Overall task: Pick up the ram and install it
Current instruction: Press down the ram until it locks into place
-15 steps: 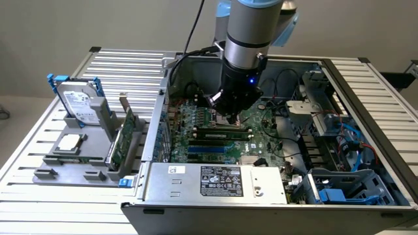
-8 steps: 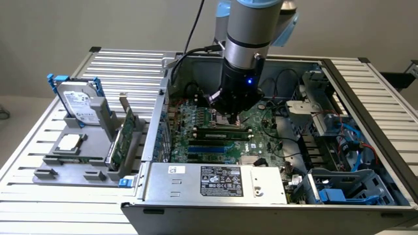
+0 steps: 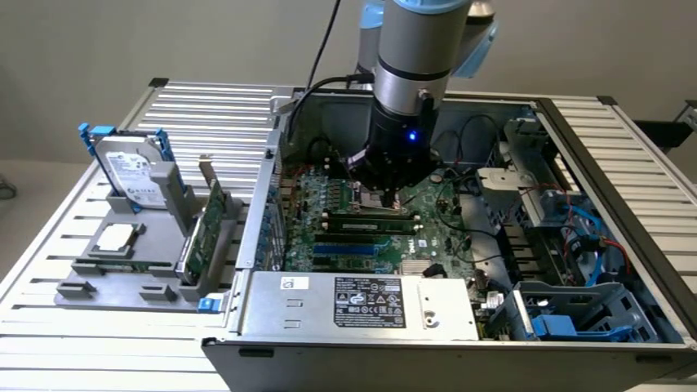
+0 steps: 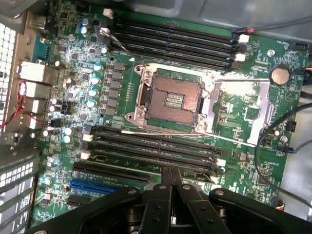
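Observation:
My gripper (image 3: 384, 201) hangs low inside the open computer case, over the motherboard (image 3: 436, 237) near the CPU socket (image 4: 170, 100). In the wrist view its two black fingers (image 4: 165, 178) are pressed together with nothing between them, just above the nearer bank of long black slots (image 4: 151, 146). In the exterior view the ram (image 3: 368, 216), a thin green stick, lies along one of those slots right below the gripper, and the gripper does not grip it. A second bank of black slots (image 4: 170, 41) runs on the socket's other side.
The case walls (image 3: 267, 204) and the power supply (image 3: 360, 304) hem in the board. Drive cages and cables (image 3: 566, 229) fill the exterior view's right. Outside the case, on the exterior view's left, a rack holds a hard drive (image 3: 133, 173) and a larger green card (image 3: 207, 233).

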Tool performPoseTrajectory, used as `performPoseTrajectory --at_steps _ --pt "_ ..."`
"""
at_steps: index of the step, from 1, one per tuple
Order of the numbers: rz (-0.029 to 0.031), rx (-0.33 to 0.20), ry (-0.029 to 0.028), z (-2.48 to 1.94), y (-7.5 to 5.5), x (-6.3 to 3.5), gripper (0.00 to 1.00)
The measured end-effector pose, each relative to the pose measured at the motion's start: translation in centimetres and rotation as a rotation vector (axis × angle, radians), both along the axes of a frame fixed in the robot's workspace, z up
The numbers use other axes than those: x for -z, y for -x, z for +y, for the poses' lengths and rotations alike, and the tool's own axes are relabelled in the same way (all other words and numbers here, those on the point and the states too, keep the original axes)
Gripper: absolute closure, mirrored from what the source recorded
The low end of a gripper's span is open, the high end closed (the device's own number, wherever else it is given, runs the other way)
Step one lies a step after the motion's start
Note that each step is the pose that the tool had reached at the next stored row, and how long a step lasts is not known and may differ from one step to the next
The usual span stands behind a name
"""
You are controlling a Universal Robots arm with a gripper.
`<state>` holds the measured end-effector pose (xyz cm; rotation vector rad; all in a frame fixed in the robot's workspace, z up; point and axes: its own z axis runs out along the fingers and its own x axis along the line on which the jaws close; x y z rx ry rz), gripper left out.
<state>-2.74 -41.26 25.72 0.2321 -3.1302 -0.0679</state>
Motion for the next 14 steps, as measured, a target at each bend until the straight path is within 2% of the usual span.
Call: performPoseTrajectory --at_steps 9,14 --pt "0.0000 0.138 0.0022 0.00 0.00 0.05 0.89" --pt "-0.0001 0.149 0.0022 0.00 0.00 0.06 0.89"
